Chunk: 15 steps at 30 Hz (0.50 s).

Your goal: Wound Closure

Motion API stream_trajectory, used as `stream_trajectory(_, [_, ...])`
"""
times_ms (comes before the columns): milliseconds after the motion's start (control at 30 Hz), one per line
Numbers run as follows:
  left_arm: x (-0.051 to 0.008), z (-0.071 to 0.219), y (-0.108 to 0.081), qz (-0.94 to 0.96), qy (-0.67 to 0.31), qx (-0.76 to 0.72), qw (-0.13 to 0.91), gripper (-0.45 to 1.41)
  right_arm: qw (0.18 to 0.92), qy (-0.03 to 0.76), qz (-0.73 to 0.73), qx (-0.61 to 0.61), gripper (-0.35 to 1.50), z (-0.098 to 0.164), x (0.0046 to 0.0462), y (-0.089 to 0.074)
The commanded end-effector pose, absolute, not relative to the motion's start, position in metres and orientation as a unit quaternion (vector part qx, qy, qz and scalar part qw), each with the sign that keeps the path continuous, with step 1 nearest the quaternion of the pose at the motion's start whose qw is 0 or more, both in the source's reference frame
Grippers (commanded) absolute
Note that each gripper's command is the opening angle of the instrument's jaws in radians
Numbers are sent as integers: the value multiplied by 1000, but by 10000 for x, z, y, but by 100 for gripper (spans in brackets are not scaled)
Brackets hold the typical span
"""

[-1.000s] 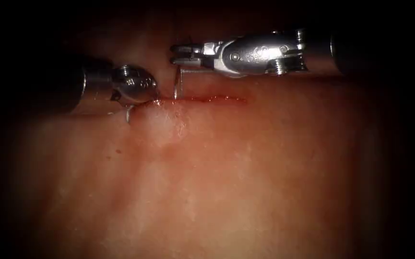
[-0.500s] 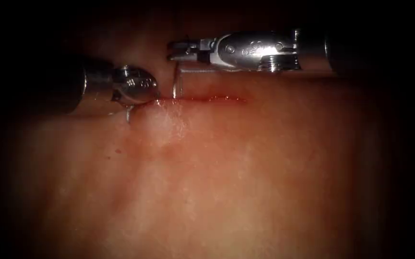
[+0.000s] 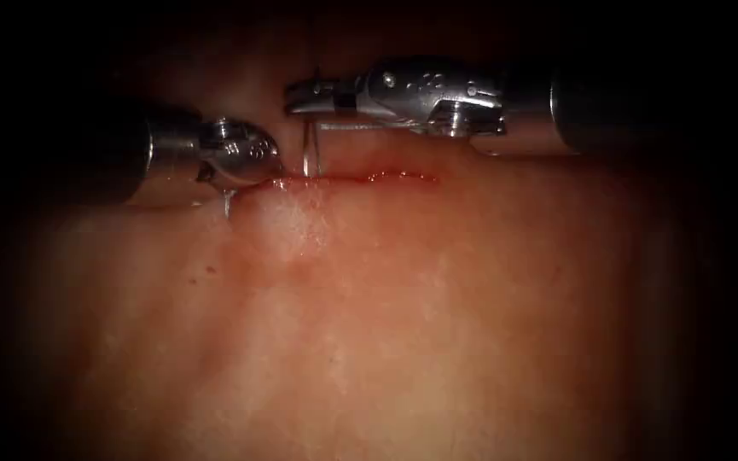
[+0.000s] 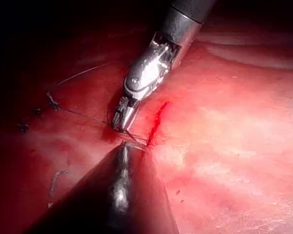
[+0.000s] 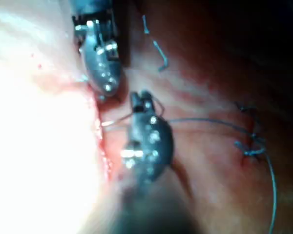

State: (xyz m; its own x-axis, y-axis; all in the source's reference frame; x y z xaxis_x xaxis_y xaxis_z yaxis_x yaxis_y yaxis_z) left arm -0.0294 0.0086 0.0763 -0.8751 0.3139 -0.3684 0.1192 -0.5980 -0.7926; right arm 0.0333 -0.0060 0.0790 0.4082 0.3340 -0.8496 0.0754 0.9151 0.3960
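Where the cut [image 3: 360, 177] runs across the tissue [image 3: 403, 324] in the endoscope view, both tools work at its left end. The right pincer [image 3: 300, 96] is closed on the needle [image 3: 310, 149], gripping it near one end of its curve. From the pincer the needle hangs down to the cut, and its lower end meets the tissue at the cut's edge; how deep it sits cannot be told. The left pincer [image 3: 230, 203] presses down on the tissue just left of the needle, at the cut's left end; whether its jaws are apart or together cannot be told. Red fluid [image 3: 394, 177] lines the cut. In the right wrist view, thread [image 5: 205, 121] trails from the needle across the tissue toward knotted stitches [image 5: 249, 146], with a loose strand beyond them.
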Motion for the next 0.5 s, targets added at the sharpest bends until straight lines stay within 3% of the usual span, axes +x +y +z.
stream_trajectory(33, [-299,769,90,861,-443,-244,56,-11,817,538,83,190,-35,792,341,-54])
stream_trajectory(500, [-299,771,87,860,-442,-246,56,-11,814,540,92,193,-35,791,344,-45])
